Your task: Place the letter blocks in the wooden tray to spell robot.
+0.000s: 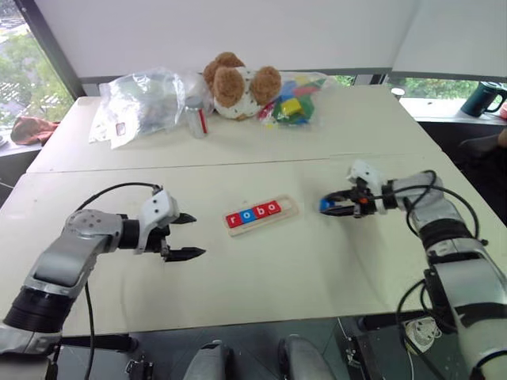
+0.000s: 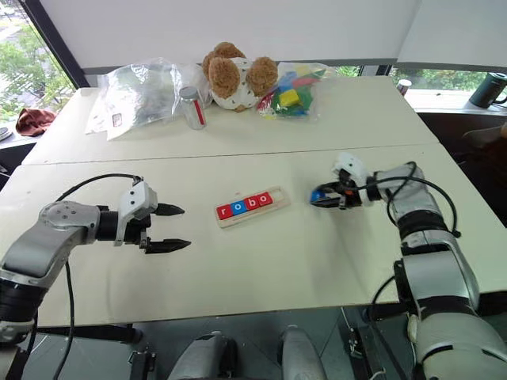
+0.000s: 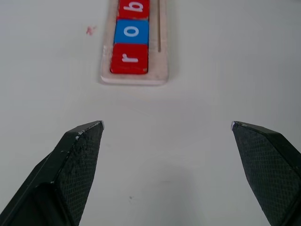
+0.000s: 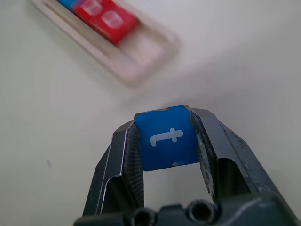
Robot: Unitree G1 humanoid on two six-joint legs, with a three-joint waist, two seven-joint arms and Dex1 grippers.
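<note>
The wooden tray (image 1: 290, 209) lies at the table's middle. In it sit several letter blocks reading r, o, b, o: red r (image 3: 129, 58), blue o (image 3: 131, 31), red b (image 3: 133, 7) and a red o (image 1: 273, 207). The slot's right end is bare. My right gripper (image 1: 329, 206) hovers just right of the tray, shut on a blue letter block (image 4: 165, 137) with a white t. To the tray's left my left gripper (image 1: 188, 236) stands open over the table, with nothing between its fingers (image 3: 77, 155).
At the table's back are a teddy bear (image 1: 238, 85), a clear plastic bag (image 1: 142, 99), a small can (image 1: 196, 117) and a bag of coloured toy blocks (image 1: 291, 107). A dark mug (image 1: 483, 97) stands on the far right ledge.
</note>
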